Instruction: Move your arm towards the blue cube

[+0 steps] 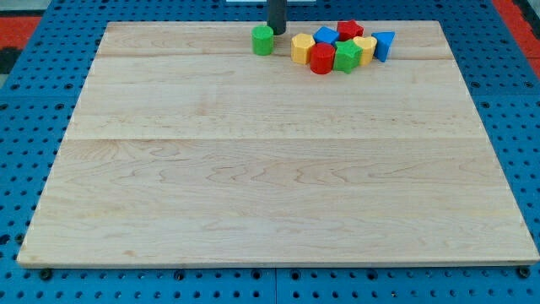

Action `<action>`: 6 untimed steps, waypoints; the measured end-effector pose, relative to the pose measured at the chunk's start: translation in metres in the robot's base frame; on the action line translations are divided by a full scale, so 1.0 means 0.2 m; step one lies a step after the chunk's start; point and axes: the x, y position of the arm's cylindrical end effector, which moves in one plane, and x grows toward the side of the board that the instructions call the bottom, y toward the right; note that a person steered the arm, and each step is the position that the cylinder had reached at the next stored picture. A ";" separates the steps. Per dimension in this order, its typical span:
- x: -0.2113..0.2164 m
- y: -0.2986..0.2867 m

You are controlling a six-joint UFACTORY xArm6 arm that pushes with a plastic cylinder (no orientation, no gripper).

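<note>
- Rod: we see our dark rod coming down from the view's top edge, with my tip [276, 31] resting on the wooden board [270, 169] near its top edge. It is a plain rod with nothing that opens or shuts, and it grips nothing.
- My tip stands just to the view's right of and slightly above the green cylinder [263, 40]; we cannot tell whether the two touch.
- The blue cube [326, 36] sits to the view's right of my tip, apart from it, in the back row of a tight cluster.
- Around it we see a yellow block [303, 48], a red cylinder [321, 59], a green star-like block [347, 57], a second yellow block [364, 46], a red block [349, 30] and a blue triangular block [383, 44].
- The board lies on a blue perforated surface [34, 101].
</note>
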 end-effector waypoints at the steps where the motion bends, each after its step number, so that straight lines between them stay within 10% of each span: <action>1: -0.02 -0.02; 6: 0.03 0.12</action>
